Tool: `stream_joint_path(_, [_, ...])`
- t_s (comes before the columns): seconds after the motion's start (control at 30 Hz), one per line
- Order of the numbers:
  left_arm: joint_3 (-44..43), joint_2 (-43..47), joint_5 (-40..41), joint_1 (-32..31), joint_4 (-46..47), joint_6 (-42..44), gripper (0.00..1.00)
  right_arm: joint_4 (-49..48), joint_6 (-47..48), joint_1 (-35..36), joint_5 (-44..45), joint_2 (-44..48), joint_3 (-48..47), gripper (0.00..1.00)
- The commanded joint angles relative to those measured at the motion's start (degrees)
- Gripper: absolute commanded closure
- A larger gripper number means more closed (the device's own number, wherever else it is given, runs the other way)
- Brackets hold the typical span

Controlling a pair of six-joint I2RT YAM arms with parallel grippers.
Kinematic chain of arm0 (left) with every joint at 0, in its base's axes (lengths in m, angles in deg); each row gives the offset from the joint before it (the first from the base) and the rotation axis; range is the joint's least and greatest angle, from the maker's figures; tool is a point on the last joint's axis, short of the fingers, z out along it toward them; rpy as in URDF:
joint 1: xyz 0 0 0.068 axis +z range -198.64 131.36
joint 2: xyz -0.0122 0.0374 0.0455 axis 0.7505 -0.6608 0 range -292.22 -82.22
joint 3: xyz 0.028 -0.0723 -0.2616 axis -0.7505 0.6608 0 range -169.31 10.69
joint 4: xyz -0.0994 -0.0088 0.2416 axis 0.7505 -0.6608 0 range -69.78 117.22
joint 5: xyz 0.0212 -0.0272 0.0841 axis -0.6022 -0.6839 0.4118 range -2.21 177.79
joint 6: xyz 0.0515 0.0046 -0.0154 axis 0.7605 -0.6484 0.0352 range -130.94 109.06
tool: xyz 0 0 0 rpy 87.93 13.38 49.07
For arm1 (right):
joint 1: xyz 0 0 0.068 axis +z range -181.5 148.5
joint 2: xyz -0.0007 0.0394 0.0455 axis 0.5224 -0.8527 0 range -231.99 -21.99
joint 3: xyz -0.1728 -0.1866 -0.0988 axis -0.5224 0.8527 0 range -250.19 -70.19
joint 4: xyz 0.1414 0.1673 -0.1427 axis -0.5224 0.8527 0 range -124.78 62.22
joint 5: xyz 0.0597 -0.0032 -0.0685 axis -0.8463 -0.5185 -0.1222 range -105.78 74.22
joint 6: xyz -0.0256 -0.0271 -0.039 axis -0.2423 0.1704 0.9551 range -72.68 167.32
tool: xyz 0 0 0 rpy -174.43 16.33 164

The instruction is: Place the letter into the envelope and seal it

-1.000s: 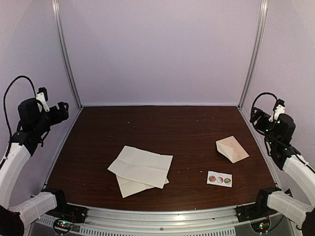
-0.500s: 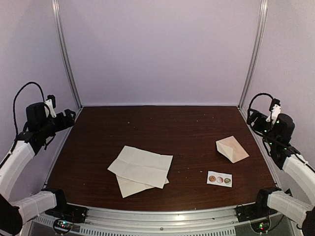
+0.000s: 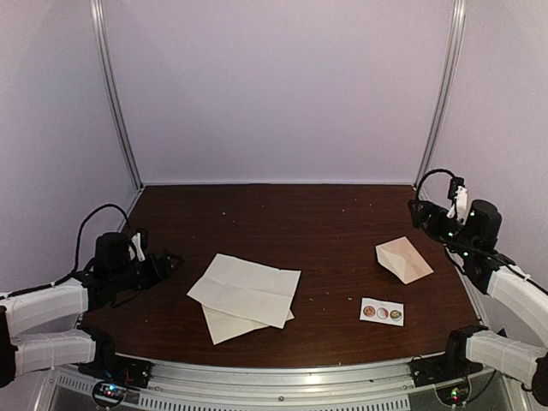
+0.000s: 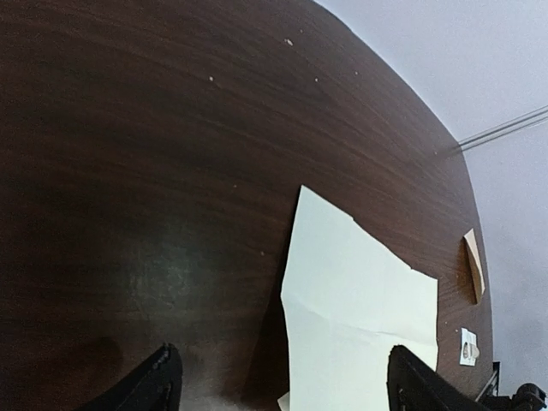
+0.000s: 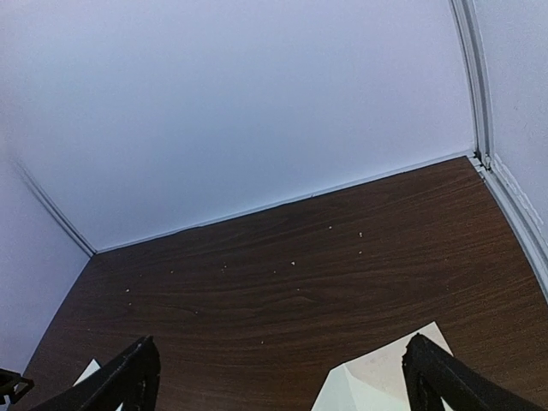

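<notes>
The small tan-cream paper envelope with a pointed flap point(image 3: 402, 259) lies on the right side of the dark brown wooden worktop point(image 3: 291, 218), with nothing in it as far as I can judge; how its flap sits I cannot tell. Near it, toward my bases, is a small white strip with three round stickers point(image 3: 382, 312). Well apart to the left, a large creased whitish sheet point(image 3: 248, 288), the letter as I take it, overlaps a second such sheet point(image 3: 224, 325). My left jaws are spread wide and empty, low beside the sheets. My right jaws are equally spread and empty, near the envelope. By my reckoning nothing is done yet: loading, closing and sealing all remain.
</notes>
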Motion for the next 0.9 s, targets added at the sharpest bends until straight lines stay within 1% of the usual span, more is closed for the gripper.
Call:
stream_joint_path(0.0, [1.51,-2.27,-0.7,-2.69,9.11,-6.29,0.17,-1.24,-0.46,1.69,-0.58,-0.06,1.62,0.0])
stream_joint_path(0.07, [1.83,-3.83,-1.13,-3.62,9.55,-6.73,0.19,-1.68,-0.58,2.11,-0.38,-0.46,1.8,0.0])
stream_joint_path(0.27, [2.11,-9.88,-2.51,-6.18,11.05,-7.49,0.33,-1.97,-0.23,3.06,0.16,-1.74,1.75,0.0])
stream_joint_path(0.4, [2.85,-10.69,-1.91,-6.55,11.75,-8.62,0.38,-1.3,0.36,3.19,0.75,-1.89,1.4,0.0])
stream_joint_path(0.67, [3.05,-15.55,-4.39,-7.83,13.43,-9.22,0.43,-1.05,0.94,3.28,1.2,-1.85,1.5,0.0])
stream_joint_path(0.77, [3.11,-16.78,-4.51,-8.44,14.68,-9.58,0.47,-0.76,1.11,3.34,1.16,-2.1,1.16,0.0])
stream_joint_path(0.83, [2.88,-17.8,-4.79,-9.47,16.23,-10.01,0.51,-0.78,1.16,3.3,1.51,-2.23,1.17,0.0])
stream_joint_path(0.87, [2.68,-18.49,-4.93,-9.95,16.94,-10.2,0.56,-0.74,1.22,3.28,1.87,-2.41,1.26,0.0])
